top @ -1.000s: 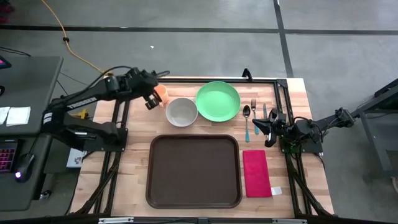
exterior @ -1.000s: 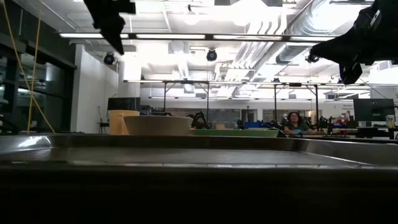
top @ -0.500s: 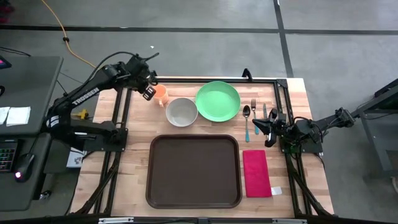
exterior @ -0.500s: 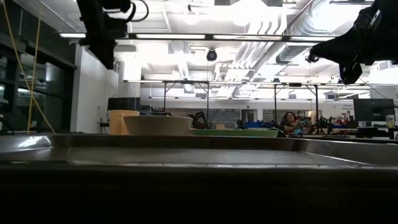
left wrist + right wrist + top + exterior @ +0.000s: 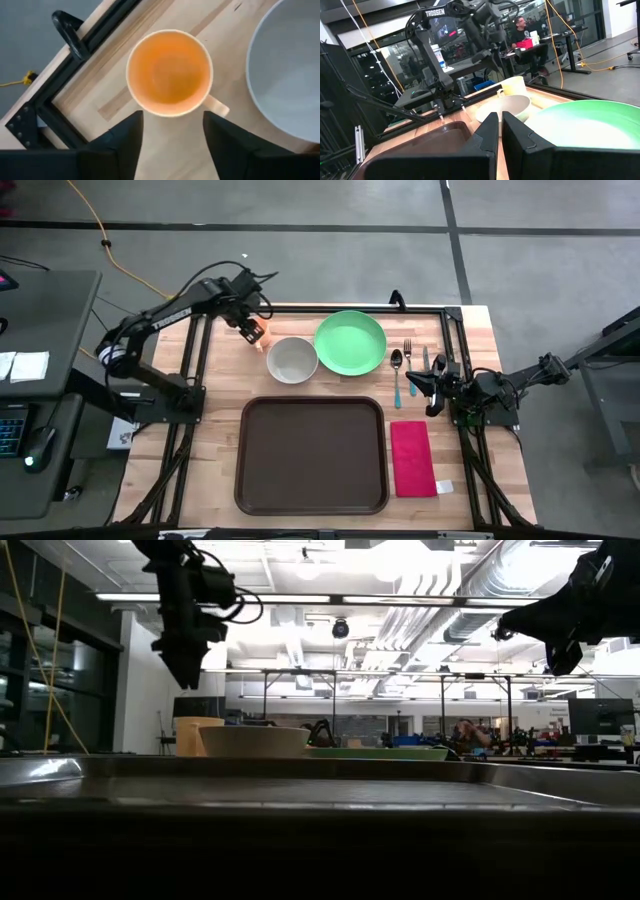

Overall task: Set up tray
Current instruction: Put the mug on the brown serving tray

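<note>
1. The light wooden table (image 5: pixel 215 440) carries everything, with black rails along its edges.
2. The large dark brown rectangular plastic tray (image 5: pixel 311 455) lies flat at the middle of the table's near edge, with nothing on it.
3. The round green plate (image 5: pixel 351 342) sits at the far edge, right of the middle.
4. The pale grey round bowl (image 5: pixel 292 359) sits just left of the green plate, touching or almost touching its rim.
5. The red folded cloth napkin (image 5: pixel 411 457) lies just right of the tray, near the right edge.
6. The small orange cup with a pale rim (image 5: pixel 169 72) stands upright near the far left corner, just beside the bowl.
7. The left end effector (image 5: pixel 172 142) hangs directly above the cup, its fingers spread wide with nothing between them.
8. The right end effector (image 5: pixel 432 385) waits by the right edge, its fingers pressed together and holding nothing.
9. A spoon with a blue handle (image 5: pixel 397 374) and a metal fork (image 5: pixel 408 353) lie side by side between the plate and the right end effector.
</note>
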